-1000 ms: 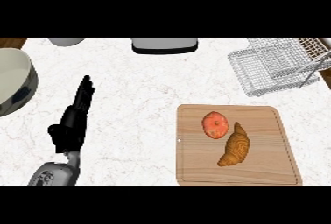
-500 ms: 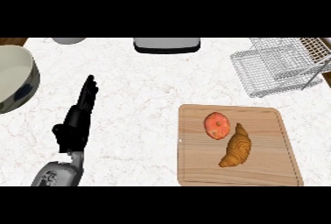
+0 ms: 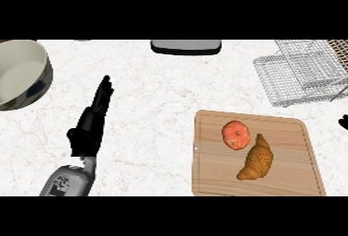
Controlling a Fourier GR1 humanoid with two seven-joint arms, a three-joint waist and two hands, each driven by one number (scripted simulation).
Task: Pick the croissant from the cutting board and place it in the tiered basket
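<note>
At the upper left of the frame a large bowl (image 3: 20, 73) with a pale inside and dark outer wall sits on the white marbled counter (image 3: 156, 92), partly cut by the frame's left edge. Just right of it, in the left half of the frame, the left hand (image 3: 88, 129) lies above the counter with its fingers straight and close together, pointing toward the top of the frame; it holds nothing, and its grey forearm (image 3: 68, 180) enters from the lower edge. At the top centre a dark, flat-topped object (image 3: 185, 46) is cut by the upper edge. In the lower right lies the wooden cutting board (image 3: 285, 184). On it rests a round reddish-orange fruit (image 3: 236, 134), and just beside it, to the lower right, the croissant (image 3: 257, 159) lies lengthwise, its tip close to the fruit. Nothing covers the croissant. At the upper right stands the wire tiered basket (image 3: 299, 73), just behind the board, with only a narrow gap between them. At the far right edge, level with the board's top, a small black part of the right hand (image 3: 343, 123) shows; whether its fingers are apart or together cannot be told.
</note>
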